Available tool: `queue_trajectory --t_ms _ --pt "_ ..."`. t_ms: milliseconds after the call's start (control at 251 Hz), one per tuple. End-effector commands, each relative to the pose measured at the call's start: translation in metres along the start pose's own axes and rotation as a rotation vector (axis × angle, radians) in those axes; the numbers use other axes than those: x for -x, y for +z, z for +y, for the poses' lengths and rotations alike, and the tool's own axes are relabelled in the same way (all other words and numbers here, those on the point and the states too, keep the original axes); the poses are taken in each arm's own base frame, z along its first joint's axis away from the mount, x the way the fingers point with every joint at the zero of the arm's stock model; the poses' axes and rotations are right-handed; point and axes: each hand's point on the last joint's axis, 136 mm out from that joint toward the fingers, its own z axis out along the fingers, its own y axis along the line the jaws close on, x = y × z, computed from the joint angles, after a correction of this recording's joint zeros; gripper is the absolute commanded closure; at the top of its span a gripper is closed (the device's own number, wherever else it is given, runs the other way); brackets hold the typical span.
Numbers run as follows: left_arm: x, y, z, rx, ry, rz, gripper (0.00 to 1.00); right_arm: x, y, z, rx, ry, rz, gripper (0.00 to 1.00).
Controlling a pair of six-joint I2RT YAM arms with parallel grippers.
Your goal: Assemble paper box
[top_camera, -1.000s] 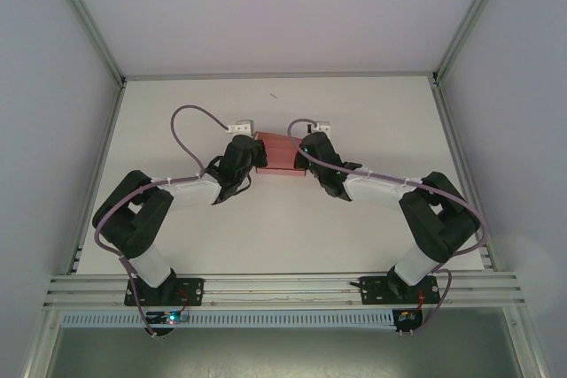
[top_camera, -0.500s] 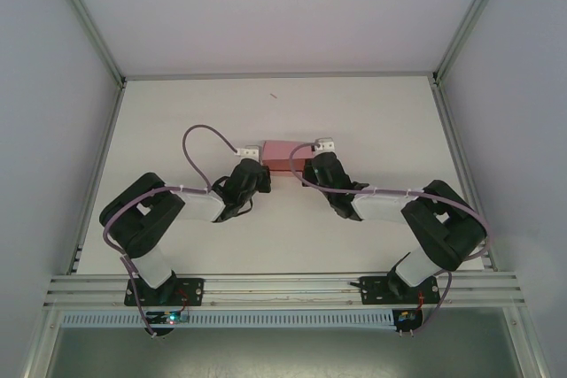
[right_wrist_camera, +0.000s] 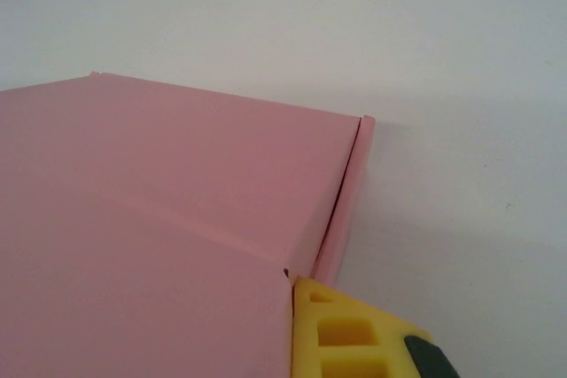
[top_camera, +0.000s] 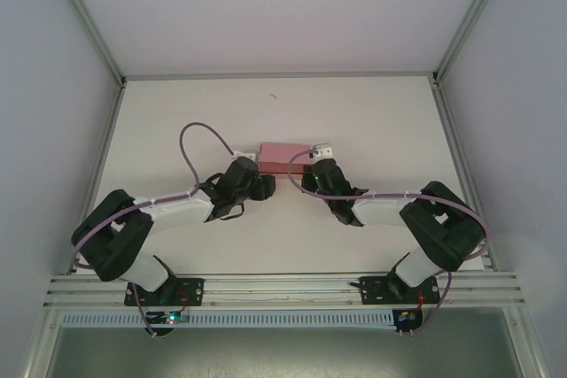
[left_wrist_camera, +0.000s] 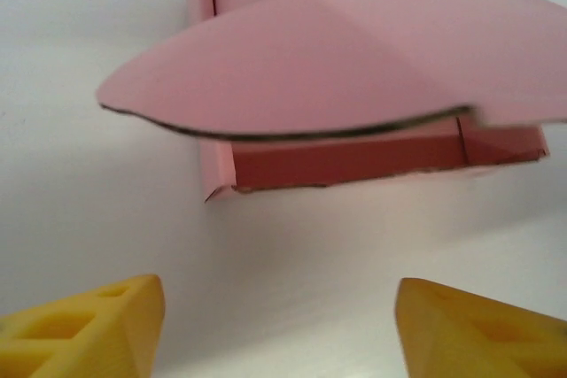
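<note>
The paper box (top_camera: 282,156) is pink card and lies on the white table between my two grippers. In the left wrist view the paper box (left_wrist_camera: 354,161) faces me with its open side. Its rounded lid flap (left_wrist_camera: 292,77) is lifted above the opening. My left gripper (left_wrist_camera: 282,329) stands open just short of the box, with only bare table between its yellow fingertips (left_wrist_camera: 97,325). My right gripper (right_wrist_camera: 299,298) is at the box's right end and is shut on the edge of the lid flap. One yellow finger (right_wrist_camera: 354,334) shows there, and the card hides the other.
White table (top_camera: 354,112) stretches behind and to both sides of the box, bounded by grey walls and an aluminium frame (top_camera: 283,289) at the near edge. A small dark speck (top_camera: 274,95) lies far back.
My left gripper has opened, let go of the box and drawn back a little. The box's lid, raised higher a second ago, is now lower over the box, and the right gripper has stayed on it.
</note>
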Motion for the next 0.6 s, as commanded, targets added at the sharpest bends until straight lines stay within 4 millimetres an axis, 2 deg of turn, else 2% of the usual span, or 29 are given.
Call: queue_trajectory --t_ms 0,24,44,52,96,152,235,295,363,427,595 --pt "-0.016 -0.027 -0.006 0.000 0.003 0.130 0.19 -0.043 -0.001 -0.014 -0.045 -0.043 0.127 1.00" --pt "-0.014 -0.032 -0.011 -0.022 -0.002 0.126 0.13 -0.042 -0.001 -0.014 -0.041 -0.045 0.126 1.00" --pt "-0.012 -0.037 -0.013 -0.037 -0.006 0.118 0.02 -0.043 0.000 -0.013 -0.039 -0.048 0.128 1.00" --pt "-0.010 -0.039 -0.015 -0.044 -0.007 0.111 0.00 -0.043 0.000 -0.013 -0.037 -0.049 0.129 1.00" --pt "0.000 -0.052 -0.021 -0.069 -0.019 0.077 0.00 -0.045 0.000 -0.013 -0.037 -0.058 0.135 1.00" --pt "0.019 -0.071 -0.019 -0.032 -0.034 0.018 0.00 -0.047 0.000 -0.013 -0.033 -0.071 0.142 1.00" --pt "0.052 -0.098 0.002 0.133 -0.100 -0.083 0.00 -0.050 0.001 -0.014 -0.036 -0.087 0.151 1.00" --pt "0.070 -0.105 0.016 0.190 -0.158 -0.106 0.00 -0.053 0.002 -0.014 -0.033 -0.108 0.160 1.00" --pt "0.083 -0.095 0.025 0.179 -0.231 -0.083 0.00 -0.056 0.003 -0.012 -0.020 -0.131 0.164 1.00" --pt "0.091 -0.074 0.028 0.125 -0.272 -0.038 0.00 -0.057 0.003 -0.011 -0.015 -0.149 0.160 1.00" --pt "0.102 -0.014 0.010 -0.125 -0.293 0.051 0.00 -0.060 0.009 -0.009 -0.012 -0.168 0.169 1.00"
